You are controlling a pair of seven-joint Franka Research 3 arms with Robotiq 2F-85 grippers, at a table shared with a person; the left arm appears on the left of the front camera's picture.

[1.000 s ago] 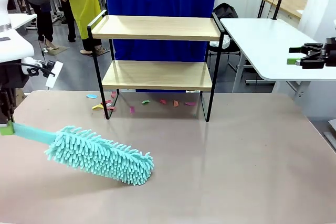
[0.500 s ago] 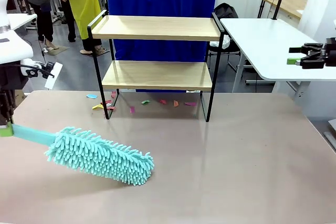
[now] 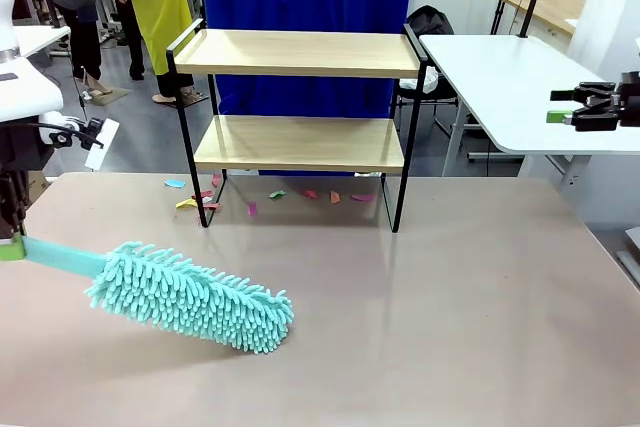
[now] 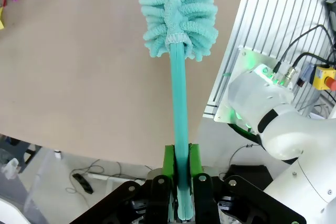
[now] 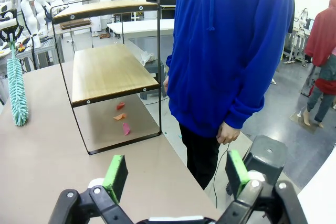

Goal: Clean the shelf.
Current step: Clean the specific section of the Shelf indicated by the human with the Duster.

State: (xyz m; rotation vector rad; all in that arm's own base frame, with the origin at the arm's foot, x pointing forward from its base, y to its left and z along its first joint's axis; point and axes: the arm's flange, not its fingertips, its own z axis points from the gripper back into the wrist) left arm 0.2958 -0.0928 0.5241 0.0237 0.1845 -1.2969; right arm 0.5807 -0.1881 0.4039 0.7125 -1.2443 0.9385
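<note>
Green-padded left gripper (image 4: 181, 157) at the left edge of the table (image 3: 450, 297) — clamped on the handle of the teal duster (image 3: 190, 297), fluffy head slanting toward the tabletop. Right gripper (image 5: 176, 174) spread wide, gripping nothing. Farther out, shelf (image 3: 300, 52) upright near the far edge — coloured paper scraps (image 3: 275, 194) on the tabletop beneath.

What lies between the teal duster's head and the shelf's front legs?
Bare table in the front view: nothing lies between the duster and the shelf. The coloured scraps lie farther back, under the shelf and beside its left legs.
</note>
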